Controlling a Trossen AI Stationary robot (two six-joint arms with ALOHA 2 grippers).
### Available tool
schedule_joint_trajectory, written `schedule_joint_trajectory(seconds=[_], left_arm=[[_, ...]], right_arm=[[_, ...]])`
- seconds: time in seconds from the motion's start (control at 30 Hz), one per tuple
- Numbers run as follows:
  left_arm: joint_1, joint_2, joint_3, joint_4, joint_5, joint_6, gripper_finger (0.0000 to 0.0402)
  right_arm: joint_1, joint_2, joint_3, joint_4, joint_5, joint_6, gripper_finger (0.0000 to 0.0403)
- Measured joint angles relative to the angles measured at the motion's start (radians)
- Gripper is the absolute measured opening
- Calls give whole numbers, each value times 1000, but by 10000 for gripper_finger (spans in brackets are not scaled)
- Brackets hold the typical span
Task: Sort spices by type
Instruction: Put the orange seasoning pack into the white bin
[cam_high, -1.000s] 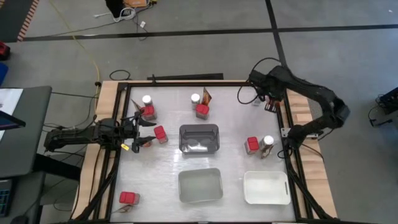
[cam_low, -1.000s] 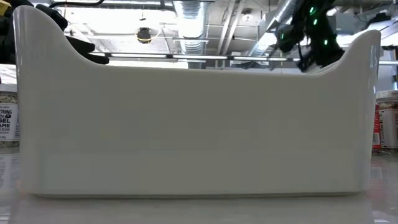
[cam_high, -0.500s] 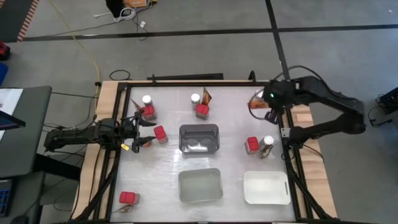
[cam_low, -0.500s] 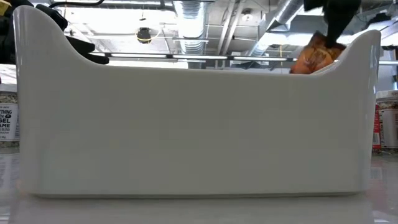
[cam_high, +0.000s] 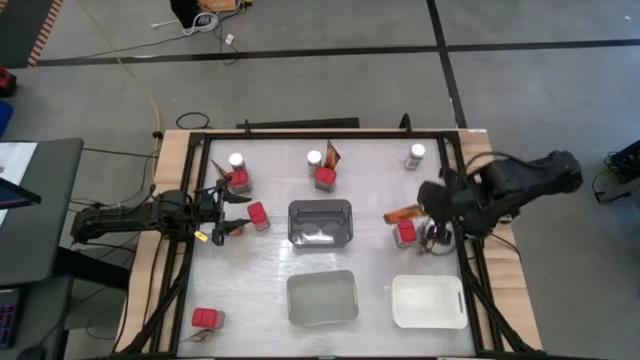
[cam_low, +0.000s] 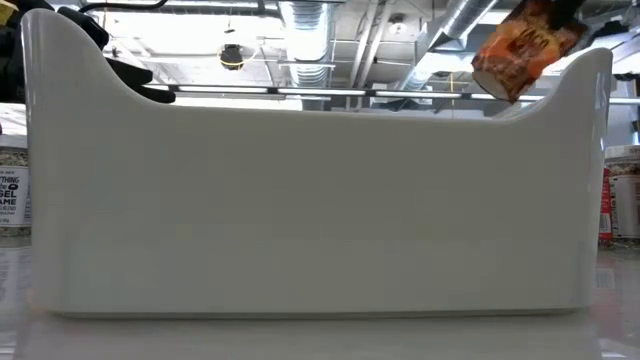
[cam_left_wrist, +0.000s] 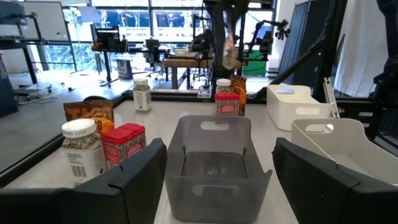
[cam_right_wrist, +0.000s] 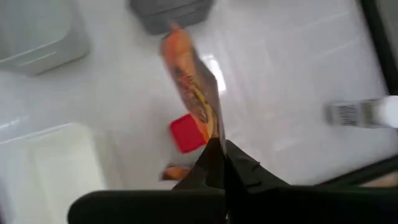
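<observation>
My right gripper (cam_high: 428, 206) is shut on a flat orange-brown packet (cam_high: 403, 214), carried in the air above a red container (cam_high: 405, 234) and a white-lidded jar (cam_high: 432, 228) near the table's right edge. The low view shows the packet (cam_low: 525, 48) high above a tray wall. My left gripper (cam_high: 232, 212) waits open at the left side, beside a red container (cam_high: 258, 216). More red containers (cam_high: 325, 178), jars (cam_high: 416, 154) and a packet (cam_high: 332, 152) stand on the table. My right gripper (cam_right_wrist: 217, 148) pinches the packet by its end (cam_right_wrist: 212, 127) between the two fingers. The fingers come from the table's right side, slanting down. The packet sticks out ahead of them toward the table's middle, seen edge-on, tilted and lifted clear.
A dark grey tray (cam_high: 320, 222) sits mid-table, with a lighter grey tray (cam_high: 322, 298) and a white tray (cam_high: 428, 301) along the near edge. A red container (cam_high: 208, 318) lies at the near left corner. A jar (cam_high: 236, 160) and a red container (cam_high: 238, 180) stand far left.
My right gripper has taken the packet from the far right corner and swung toward the near edge, carrying it up and clear. It now hangs above the red container and jar at the right side. The jar at the far right corner is uncovered.
</observation>
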Motion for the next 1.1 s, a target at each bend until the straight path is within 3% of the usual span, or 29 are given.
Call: schedule_joint_trajectory(seconds=[0.23, 0.57, 1.1], left_arm=[[0, 0, 0, 0, 0, 0, 282], [0, 0, 0, 0, 0, 0, 282], [0, 0, 0, 0, 0, 0, 282]], right_arm=[[227, 62, 0, 0, -2, 172, 15], [478, 153, 0, -3, -101, 388, 13], [620, 205, -10, -39, -237, 502, 13]])
